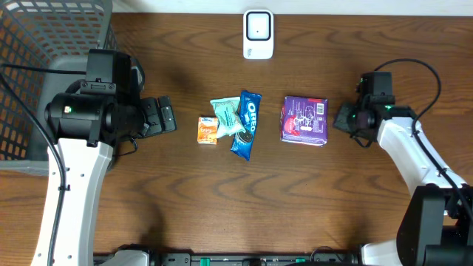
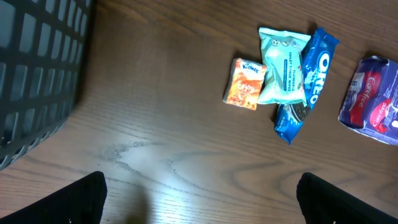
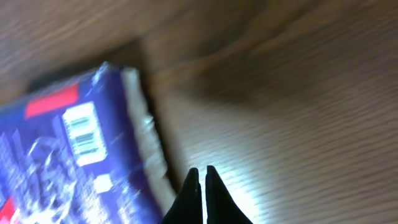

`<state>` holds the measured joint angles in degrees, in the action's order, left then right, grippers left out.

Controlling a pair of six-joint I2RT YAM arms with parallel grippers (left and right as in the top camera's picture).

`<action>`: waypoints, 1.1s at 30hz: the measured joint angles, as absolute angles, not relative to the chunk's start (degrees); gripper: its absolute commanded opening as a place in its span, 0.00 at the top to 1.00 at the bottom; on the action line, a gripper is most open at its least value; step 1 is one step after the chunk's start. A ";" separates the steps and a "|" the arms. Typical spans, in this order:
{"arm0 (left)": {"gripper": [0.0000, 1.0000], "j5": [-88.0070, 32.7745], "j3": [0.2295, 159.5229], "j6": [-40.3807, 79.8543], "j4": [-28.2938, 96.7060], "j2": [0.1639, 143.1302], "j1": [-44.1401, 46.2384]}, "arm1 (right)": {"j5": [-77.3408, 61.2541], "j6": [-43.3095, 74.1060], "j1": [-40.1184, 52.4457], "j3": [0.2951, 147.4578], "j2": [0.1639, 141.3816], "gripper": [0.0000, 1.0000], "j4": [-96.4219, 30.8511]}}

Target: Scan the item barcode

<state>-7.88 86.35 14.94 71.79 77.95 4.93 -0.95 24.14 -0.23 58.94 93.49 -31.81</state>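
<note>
Far out behind my left gripper (image 1: pixel 164 116) stands the grey basket (image 1: pixel 44 44). That gripper's fingers are spread wide over bare table (image 1: pixel 185 199) with nothing between them. Ahead of them lie an orange packet (image 1: pixel 208 130), a mint packet (image 1: pixel 228 117) and an Oreo pack (image 1: pixel 247 124), bunched together and overlapping. The white scanner (image 1: pixel 258 34) sits well off to one side of them, apart from everything. Further on, just in front of my right gripper (image 3: pixel 200 174), is the purple pack (image 1: pixel 304 120), which I take to be the item to scan. It lies flat with its barcode (image 3: pixel 81 130) facing up, near the edge closest to me. My right fingers are clenched together on nothing, their tips just beside that edge. The danger as I judge it is that with the fingers shut any advance only shoves the pack, sliding it toward the Oreo pack instead of taking it. If I open and bite that near edge, I may cover the barcode. The wrapper looks soft and glossy, so a shallow pinch could let it sag or slip on the way to the scanner.
</note>
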 measured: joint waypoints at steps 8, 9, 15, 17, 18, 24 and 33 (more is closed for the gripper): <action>0.02 -7.70 86.35 14.94 71.79 77.95 4.91 | -4.45 23.16 -0.05 53.89 93.49 0.97 -20.32; 0.02 -7.70 86.35 14.94 71.77 77.95 4.91 | -5.28 23.38 0.12 53.04 93.49 0.96 -18.41; 0.02 -7.55 86.35 14.94 71.79 77.95 4.93 | -8.36 26.98 2.72 49.95 95.53 0.97 -12.49; 0.02 -7.55 86.35 14.94 71.79 77.95 4.91 | -9.63 27.90 3.73 49.74 97.19 0.97 -10.68; 0.02 -7.53 86.35 14.94 71.79 77.95 4.91 | -10.59 28.10 4.29 49.63 97.93 0.97 -9.67; 0.02 -7.53 86.35 14.94 71.79 77.95 4.91 | -13.30 28.27 6.20 49.89 98.39 0.92 -6.94; 0.02 -7.53 86.35 14.94 71.81 77.95 4.93 | -13.26 23.88 2.46 58.72 93.51 0.78 -21.50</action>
